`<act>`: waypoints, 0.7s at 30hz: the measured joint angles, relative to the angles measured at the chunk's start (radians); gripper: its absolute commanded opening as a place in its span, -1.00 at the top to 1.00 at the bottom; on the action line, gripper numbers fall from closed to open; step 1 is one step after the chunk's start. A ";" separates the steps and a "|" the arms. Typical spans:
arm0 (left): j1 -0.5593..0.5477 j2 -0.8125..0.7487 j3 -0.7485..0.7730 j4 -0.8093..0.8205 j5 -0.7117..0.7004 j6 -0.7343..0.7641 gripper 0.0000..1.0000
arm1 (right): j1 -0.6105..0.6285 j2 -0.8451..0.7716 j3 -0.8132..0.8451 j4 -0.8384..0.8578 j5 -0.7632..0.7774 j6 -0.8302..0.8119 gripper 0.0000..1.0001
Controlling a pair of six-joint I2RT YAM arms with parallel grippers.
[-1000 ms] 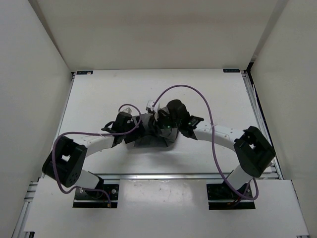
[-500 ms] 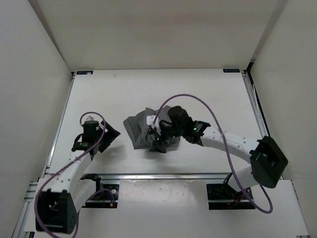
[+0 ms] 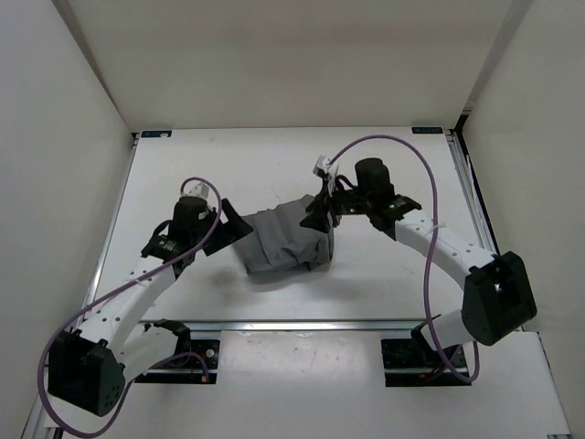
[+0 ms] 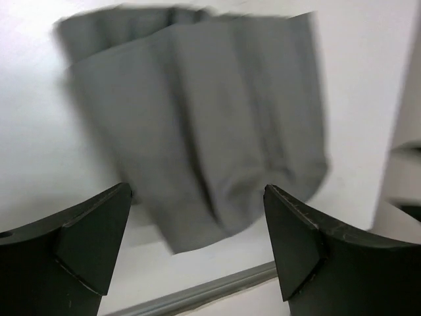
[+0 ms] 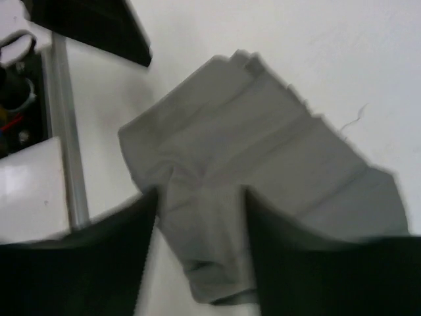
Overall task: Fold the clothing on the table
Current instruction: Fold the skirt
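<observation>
Clothing [image 3: 287, 242] lies on the table [image 3: 228, 165] about mid-width, somewhat closer to the near edge than the far edge. It is a compact grey bundle, roughly rectangular, with layered folds and soft creases showing on top. It rests flat on the tabletop and no part of it is lifted.

Left gripper [image 3: 225, 233] sits just beside the bundle's left edge, pointing toward it. From the top view I cannot tell whether it touches the fabric. In the left wrist view both fingers [image 4: 85, 243] stand wide apart with nothing between them - the cloth is seen beyond the gap, lying on the white surface, with the near rail [image 4: 210, 286] at the bottom of the picture. That view is a bit blurred.

Right gripper [image 3: 318, 214] is over the far-right corner of the bundle, angled down toward it. In the right wrist view its fingers [image 5: 85, 263] are dark and out of focus, spread apart, not clamped on anything - the grey fabric shows through the gap, lying below them. Stacked fold edges are visible at the bundle's upper corner there, and a loose thread [image 5: 352, 122] lies on the tabletop beside it.

The bundle sits between the two grippers, left arm reaching in from the near-left corner, right arm from the near-right corner. Purple cable [image 3: 384, 146] arcs above the right arm; a second loop rises above the left wrist.
</observation>
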 measured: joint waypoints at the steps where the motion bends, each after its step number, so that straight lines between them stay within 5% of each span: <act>1: -0.010 0.008 0.025 0.021 0.007 0.001 -0.85 | -0.007 0.005 -0.026 -0.009 -0.019 0.004 0.37; 3: -0.020 0.005 0.039 0.084 0.034 -0.012 -0.83 | -0.025 0.011 -0.076 -0.026 -0.047 0.029 0.88; 5: -0.020 0.006 0.030 0.151 0.074 -0.042 -0.79 | -0.043 0.018 -0.109 -0.045 -0.072 0.062 1.00; 13: -0.148 0.211 -0.045 0.436 0.277 -0.187 -0.31 | -0.069 0.050 -0.119 0.006 -0.241 0.246 1.00; 21: -0.145 0.330 -0.175 0.544 0.393 -0.267 -0.25 | -0.076 0.255 -0.080 -0.015 -0.383 0.331 0.99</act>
